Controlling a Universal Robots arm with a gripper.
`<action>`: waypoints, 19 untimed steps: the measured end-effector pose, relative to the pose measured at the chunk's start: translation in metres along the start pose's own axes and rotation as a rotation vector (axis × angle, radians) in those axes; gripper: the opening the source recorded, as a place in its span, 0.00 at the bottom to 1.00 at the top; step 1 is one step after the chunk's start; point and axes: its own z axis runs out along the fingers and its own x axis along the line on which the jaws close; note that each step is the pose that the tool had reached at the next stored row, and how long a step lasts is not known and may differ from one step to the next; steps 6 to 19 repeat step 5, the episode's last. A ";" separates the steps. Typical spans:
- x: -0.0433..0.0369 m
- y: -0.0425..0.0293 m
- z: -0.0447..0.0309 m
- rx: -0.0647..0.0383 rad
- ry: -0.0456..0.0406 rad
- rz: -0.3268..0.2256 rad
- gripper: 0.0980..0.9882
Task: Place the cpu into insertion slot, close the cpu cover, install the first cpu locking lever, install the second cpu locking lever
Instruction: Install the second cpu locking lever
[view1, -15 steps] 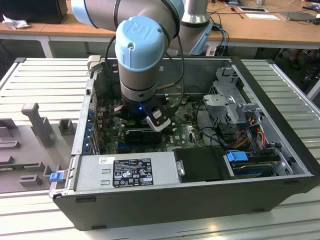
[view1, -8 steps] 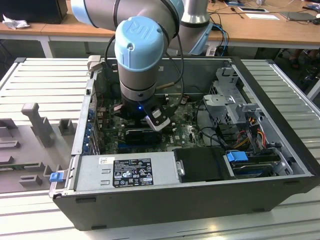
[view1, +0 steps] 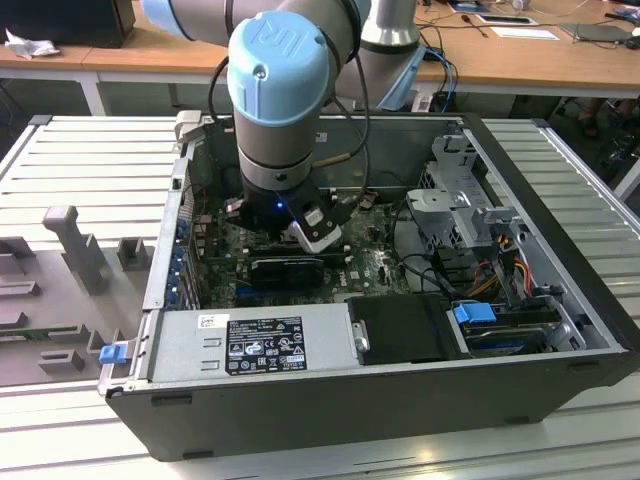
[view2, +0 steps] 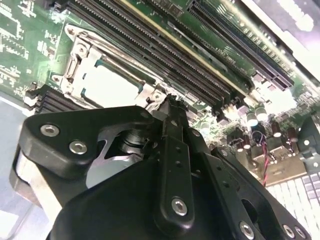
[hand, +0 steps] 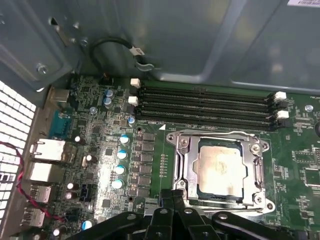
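The pale cpu (hand: 220, 167) lies flat in the insertion slot (hand: 201, 191) on the green motherboard. The silvery cpu cover (hand: 182, 160) is down over it, framing the chip through its square window. In the second wrist view the cpu (view2: 107, 87) and cpu cover (view2: 80, 55) sit just beyond my fingertip. My gripper (hand: 172, 199) is shut with nothing seen between its fingers, its tips (view2: 170, 102) at the edge of the socket. In the exterior view the gripper (view1: 310, 235) reaches down into the open computer case.
Black memory slots (hand: 205, 107) run along one side of the socket. Capacitors (hand: 121, 155) and rear ports (hand: 47, 150) stand beside it. The case holds a power supply (view1: 260, 340), a drive cage (view1: 470, 210) and loose cables (view1: 490, 270), and its walls (view1: 540, 210) close the space in.
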 end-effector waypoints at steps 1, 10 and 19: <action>0.0000 0.0006 -0.0019 0.000 0.0000 0.000 0.01; -0.0003 0.0037 -0.0107 0.000 -0.0001 0.000 0.01; -0.0003 0.0037 -0.0107 0.000 -0.0001 0.000 0.01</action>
